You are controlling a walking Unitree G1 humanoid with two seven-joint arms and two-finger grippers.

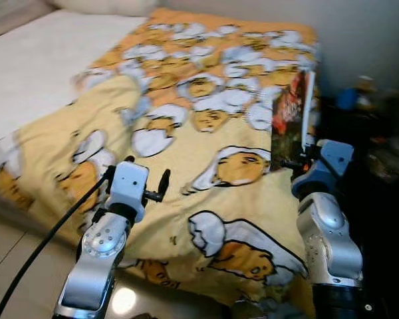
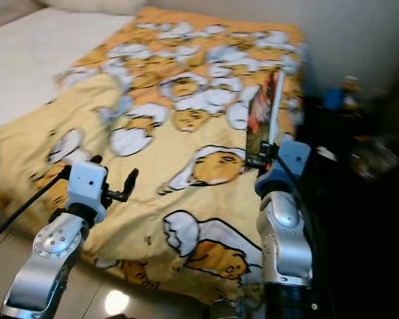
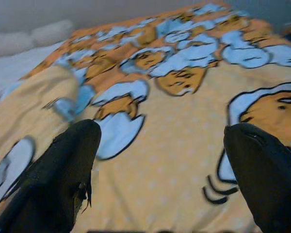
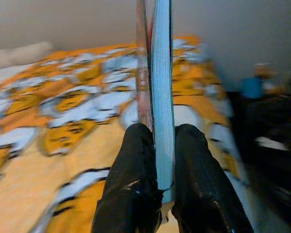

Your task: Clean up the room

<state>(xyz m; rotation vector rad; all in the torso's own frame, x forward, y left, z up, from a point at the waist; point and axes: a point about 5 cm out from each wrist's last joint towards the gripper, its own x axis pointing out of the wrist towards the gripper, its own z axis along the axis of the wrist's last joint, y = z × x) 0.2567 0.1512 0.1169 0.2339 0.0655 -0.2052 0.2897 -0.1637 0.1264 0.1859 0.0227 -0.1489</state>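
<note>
- Nearest the camera, the robot's two silver arms reach out over the foot of the bed, where a yellow blanket (image 1: 206,166) printed with cartoon eggs lies spread and rumpled; the blanket serves as the landmark for everything that follows.
- The left gripper (image 1: 146,178) hovers above the blanket's near left part with its fingers spread wide and nothing between them; its wrist view shows one black fingertip (image 3: 68,165) on each side of bare printed cloth.
- The right gripper (image 4: 157,160) hangs over the blanket's right edge with its fingers drawn narrow, clamped on the lower end of a book (image 1: 291,116).
- The book stands upright, lifted off the blanket, its long axis running straight up and away from the fingers; the red cover faces left across the blanket and the pale page edge faces the wrist camera.
- The relation that matters next, by judgement: the book is already in the right arm's hold, so that arm alone would carry it, and the tall free end above the grip could swing or slip if the wrist tilts.
- Beyond the blanket's right edge sits a dark, blurred stretch of clutter (image 1: 369,133) against the wall, a possible place to put the book down, though its contents cannot be made out.
- Farthest off, a bare white sheet (image 1: 33,60) lies exposed to the left of the blanket.
</note>
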